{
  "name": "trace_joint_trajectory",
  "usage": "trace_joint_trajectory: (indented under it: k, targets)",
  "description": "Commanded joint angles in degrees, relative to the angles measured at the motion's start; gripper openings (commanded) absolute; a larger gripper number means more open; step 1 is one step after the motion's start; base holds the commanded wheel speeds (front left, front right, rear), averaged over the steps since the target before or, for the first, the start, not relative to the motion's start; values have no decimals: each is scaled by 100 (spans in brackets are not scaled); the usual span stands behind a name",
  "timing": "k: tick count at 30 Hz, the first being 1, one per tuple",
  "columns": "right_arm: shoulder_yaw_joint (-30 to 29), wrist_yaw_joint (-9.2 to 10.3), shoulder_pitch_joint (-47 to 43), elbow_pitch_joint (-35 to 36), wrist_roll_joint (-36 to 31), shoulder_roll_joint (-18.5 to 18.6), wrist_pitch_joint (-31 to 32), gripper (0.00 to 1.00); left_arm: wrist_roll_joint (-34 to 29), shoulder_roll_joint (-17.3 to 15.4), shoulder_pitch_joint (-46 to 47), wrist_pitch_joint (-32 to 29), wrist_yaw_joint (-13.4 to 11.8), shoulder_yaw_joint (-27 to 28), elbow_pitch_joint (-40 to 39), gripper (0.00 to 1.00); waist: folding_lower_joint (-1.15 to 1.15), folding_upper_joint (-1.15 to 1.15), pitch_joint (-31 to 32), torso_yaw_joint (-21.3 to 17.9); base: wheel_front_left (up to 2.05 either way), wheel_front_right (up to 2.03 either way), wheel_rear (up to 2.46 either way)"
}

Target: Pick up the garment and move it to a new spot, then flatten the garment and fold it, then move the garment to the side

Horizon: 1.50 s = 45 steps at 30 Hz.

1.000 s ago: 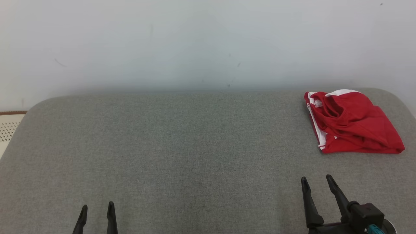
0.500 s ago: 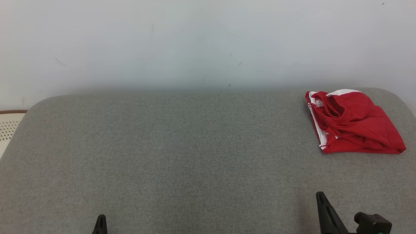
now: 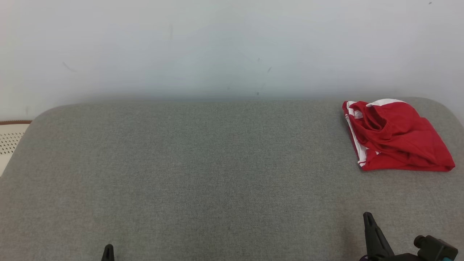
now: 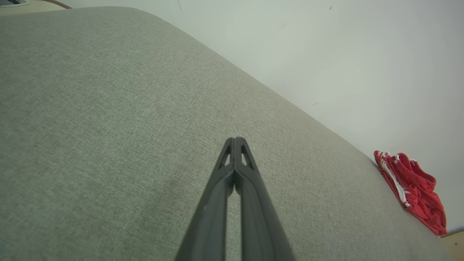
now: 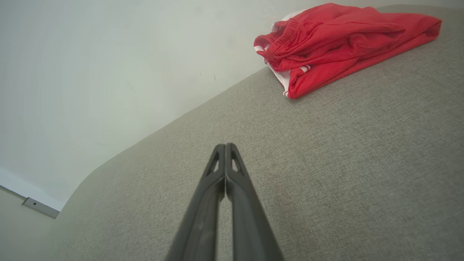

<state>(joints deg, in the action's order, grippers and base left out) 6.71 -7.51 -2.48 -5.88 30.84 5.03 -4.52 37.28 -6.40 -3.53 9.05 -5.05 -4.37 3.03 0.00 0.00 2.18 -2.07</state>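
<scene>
The garment (image 3: pixel 395 136) is a folded red piece with white trim, lying at the far right of the grey cushioned surface (image 3: pixel 203 170). It also appears as the garment (image 4: pixel 413 190) at the right edge of the left wrist view and the garment (image 5: pixel 337 40) at the top right of the right wrist view. My left gripper (image 3: pixel 108 251) is at the bottom left, shut and empty, its fingertips together (image 4: pixel 235 139). My right gripper (image 3: pixel 369 216) is at the bottom right, below the garment and apart from it, also shut with nothing in it (image 5: pixel 224 145).
A pale wall (image 3: pixel 232 47) runs behind the surface. A cream perforated object with a brown rim (image 3: pixel 11 139) sits past the left edge. The surface's corners are rounded, and the garment lies close to the back right corner.
Both grippers have gone from open to shut and have drawn back toward the bottom edge of the head view. The garment lies as before; the head view has shifted slightly.
</scene>
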Motion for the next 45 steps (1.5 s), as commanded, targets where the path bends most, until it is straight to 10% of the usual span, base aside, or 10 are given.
trace_joint_trajectory:
  k: [1,45]
  targets:
    - [-51,1,185,46,306,39,34,0,278,0,104,-33,73,52,-47,0,0,0,-5,4,0,0,0]
    - [-645,1,479,-327,3615,15,680,0,3210,129,238,-594,721,459,205,0,0,0,-106,91,0,0,0]
